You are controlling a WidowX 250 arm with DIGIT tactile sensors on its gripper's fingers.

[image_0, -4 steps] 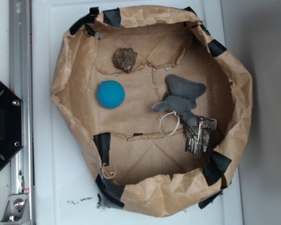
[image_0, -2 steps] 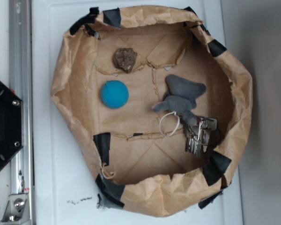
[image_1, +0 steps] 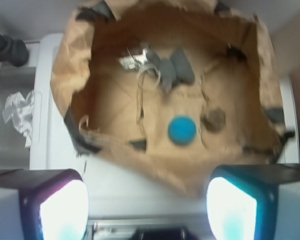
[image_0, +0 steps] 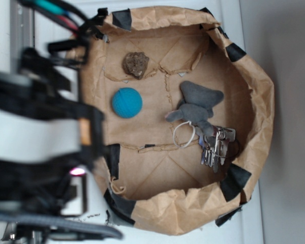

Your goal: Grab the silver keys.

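Surface: white flat table top (image_0: 61,66) with a big brown paper bag bowl (image_0: 254,96) on it, held with black tape pieces (image_0: 235,180).

Robot arm: black and grey arm (image_0: 35,137), blurry, at the left side of the outside view, over the table edge and the bag's left rim.

Gripper: in the wrist view the gripper (image_1: 145,210) sits at the bottom, above the near rim of the bag. One finger (image_1: 45,205) is on the left and one on the right, far apart, with nothing between them. It is wide open.

Ball: round blue ball (image_0: 126,102) (image_1: 182,130), on the bag floor, closest to the gripper of the things inside.

Rock: lumpy brown rock (image_0: 135,64) (image_1: 214,120), near the ball, not touching it.

Toy: soft grey plush toy (image_0: 197,104) (image_1: 176,69), farther in.

Keys: shiny silver keys (image_0: 214,146) (image_1: 135,60) on a thin whitish wire loop (image_0: 184,134), touching the plush toy, by the far wall of the bag, well apart from the gripper.
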